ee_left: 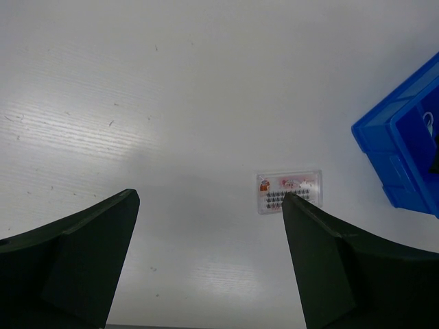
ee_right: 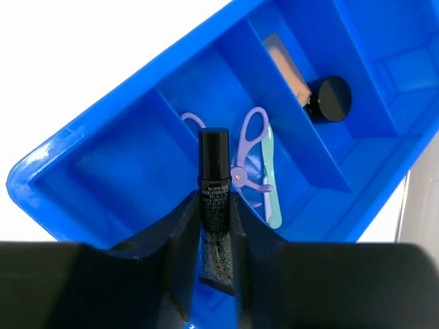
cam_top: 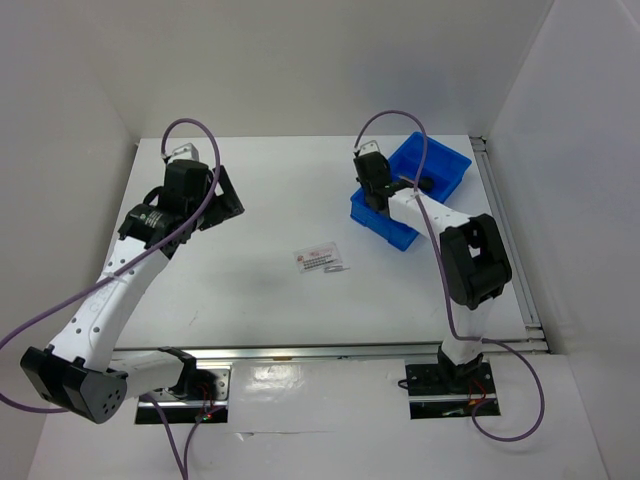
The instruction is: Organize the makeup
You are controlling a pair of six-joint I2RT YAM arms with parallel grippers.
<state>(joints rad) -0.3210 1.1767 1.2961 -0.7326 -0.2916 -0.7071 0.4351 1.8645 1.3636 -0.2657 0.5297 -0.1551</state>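
Right end effector (ee_right: 214, 203) pinched the slim black tube (ee_right: 214, 161), long axis running up-frame, cap leading. It hung directly over the blue divided bin (ee_right: 75, 168), which filled most of the frame.

We see white tubular links and black joint housings on the left arm (cam_top: 100, 305) and right arm (cam_top: 422, 211), purple looping cables (cam_top: 395, 113), and matte-black wedge fingers on the left gripper (ee_left: 209, 199) and right gripper (ee_right: 215, 199).

The sachet (cam_top: 322, 258) (white, red-printed) bears print too small to read.
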